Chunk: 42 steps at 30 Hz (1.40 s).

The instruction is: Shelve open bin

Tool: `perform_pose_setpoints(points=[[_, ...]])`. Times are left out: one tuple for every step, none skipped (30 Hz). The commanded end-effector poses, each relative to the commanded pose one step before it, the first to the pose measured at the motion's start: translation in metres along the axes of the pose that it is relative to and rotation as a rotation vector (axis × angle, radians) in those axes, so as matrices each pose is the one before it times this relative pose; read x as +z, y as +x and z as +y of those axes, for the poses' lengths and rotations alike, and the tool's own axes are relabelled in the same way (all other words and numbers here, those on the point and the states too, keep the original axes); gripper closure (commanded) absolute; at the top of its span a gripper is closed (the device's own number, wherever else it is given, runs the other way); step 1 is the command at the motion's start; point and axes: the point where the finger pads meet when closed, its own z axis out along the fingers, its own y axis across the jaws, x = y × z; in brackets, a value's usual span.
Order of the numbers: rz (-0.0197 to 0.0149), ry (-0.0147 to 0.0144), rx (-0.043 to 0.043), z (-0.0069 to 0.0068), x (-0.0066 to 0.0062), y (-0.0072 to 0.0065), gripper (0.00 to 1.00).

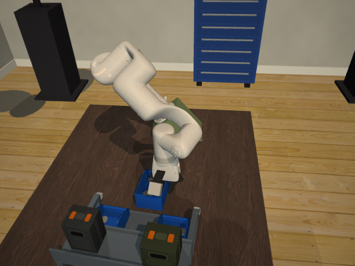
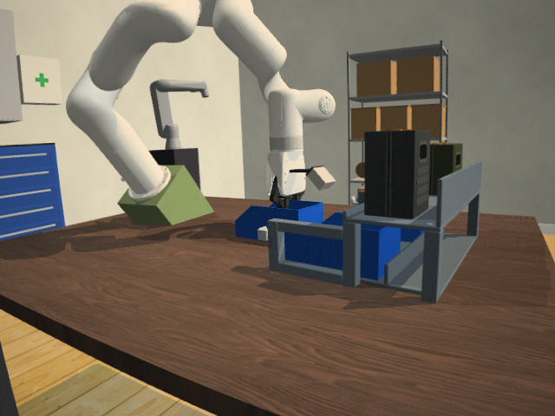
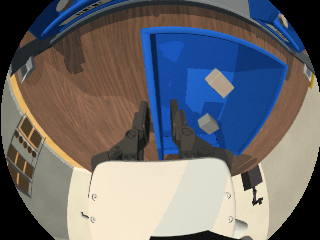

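The blue open bin (image 1: 149,202) (image 2: 251,224) (image 3: 250,62) stands level on the table, its rear end toward the shelf and its low open front toward the arm's base. A beige block (image 3: 219,82) and a grey block (image 3: 208,123) lie in it. My gripper (image 2: 283,204) (image 3: 159,109) is partly open, its fingers on either side of the bin's side wall, with gaps to the wall in the wrist view. How far the tips reach below the rim is hidden. The shelf (image 1: 123,239) (image 2: 350,255) holds a left bin (image 1: 121,219) and a right bin (image 1: 175,220), with the free place between them.
On the shelf's upper board stand a black case (image 1: 82,229) (image 2: 389,174) and an olive case (image 1: 160,243) (image 2: 446,167). Grey end posts (image 1: 196,226) flank the row. The green base block (image 1: 187,111) (image 2: 166,204) is behind the bin.
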Motion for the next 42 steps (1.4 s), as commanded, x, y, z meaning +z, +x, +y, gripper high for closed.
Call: perform_pose_setpoints(points=[[0.00262, 0.00141, 0.00083, -0.00041, -0.00125, 0.00104, 0.72], [0.00000, 0.00000, 0.00000, 0.00000, 0.00000, 0.00000, 0.72], [0.00000, 0.00000, 0.00000, 0.00000, 0.00000, 0.00000, 0.72], [0.00000, 0.00000, 0.00000, 0.00000, 0.00000, 0.00000, 0.72], [0.00000, 0.00000, 0.00000, 0.00000, 0.00000, 0.00000, 0.72], [0.00000, 0.00000, 0.00000, 0.00000, 0.00000, 0.00000, 0.72], [0.00000, 0.00000, 0.00000, 0.00000, 0.00000, 0.00000, 0.72], [0.00000, 0.00000, 0.00000, 0.00000, 0.00000, 0.00000, 0.72], [0.00000, 0.00000, 0.00000, 0.00000, 0.00000, 0.00000, 0.72], [0.00000, 0.00000, 0.00000, 0.00000, 0.00000, 0.00000, 0.72], [0.00000, 0.00000, 0.00000, 0.00000, 0.00000, 0.00000, 0.72], [0.00000, 0.00000, 0.00000, 0.00000, 0.00000, 0.00000, 0.72], [0.00000, 0.00000, 0.00000, 0.00000, 0.00000, 0.00000, 0.72], [0.00000, 0.00000, 0.00000, 0.00000, 0.00000, 0.00000, 0.72], [0.00000, 0.00000, 0.00000, 0.00000, 0.00000, 0.00000, 0.72], [0.00000, 0.00000, 0.00000, 0.00000, 0.00000, 0.00000, 0.72], [0.00000, 0.00000, 0.00000, 0.00000, 0.00000, 0.00000, 0.72], [0.00000, 0.00000, 0.00000, 0.00000, 0.00000, 0.00000, 0.72], [0.00000, 0.00000, 0.00000, 0.00000, 0.00000, 0.00000, 0.72], [0.00000, 0.00000, 0.00000, 0.00000, 0.00000, 0.00000, 0.72], [0.00003, -0.00001, 0.00001, 0.00000, -0.00800, 0.00000, 0.72], [0.00003, -0.00001, 0.00001, 0.00000, -0.00800, 0.00000, 0.72], [0.00003, -0.00001, 0.00001, 0.00000, -0.00800, 0.00000, 0.72], [0.00003, -0.00001, 0.00001, 0.00000, -0.00800, 0.00000, 0.72], [0.00003, -0.00001, 0.00001, 0.00000, -0.00800, 0.00000, 0.72], [0.00000, 0.00000, 0.00000, 0.00000, 0.00000, 0.00000, 0.72], [0.00000, 0.00000, 0.00000, 0.00000, 0.00000, 0.00000, 0.72], [0.00000, 0.00000, 0.00000, 0.00000, 0.00000, 0.00000, 0.72], [0.00000, 0.00000, 0.00000, 0.00000, 0.00000, 0.00000, 0.72], [0.00000, 0.00000, 0.00000, 0.00000, 0.00000, 0.00000, 0.72], [0.00000, 0.00000, 0.00000, 0.00000, 0.00000, 0.00000, 0.72], [0.00000, 0.00000, 0.00000, 0.00000, 0.00000, 0.00000, 0.72], [0.00000, 0.00000, 0.00000, 0.00000, 0.00000, 0.00000, 0.72], [0.00000, 0.00000, 0.00000, 0.00000, 0.00000, 0.00000, 0.72], [0.00000, 0.00000, 0.00000, 0.00000, 0.00000, 0.00000, 0.72], [0.00000, 0.00000, 0.00000, 0.00000, 0.00000, 0.00000, 0.72], [0.00000, 0.00000, 0.00000, 0.00000, 0.00000, 0.00000, 0.72], [-0.00059, -0.00037, -0.00026, 0.00007, -0.01054, -0.00022, 0.72], [0.00014, 0.00013, 0.00007, -0.00002, -0.01100, 0.00006, 0.72], [0.00014, 0.00013, 0.00007, -0.00003, -0.01100, 0.00006, 0.72], [0.00014, 0.00013, 0.00007, -0.00003, -0.01100, 0.00006, 0.72], [0.00014, 0.00013, 0.00007, -0.00003, -0.01100, 0.00006, 0.72]])
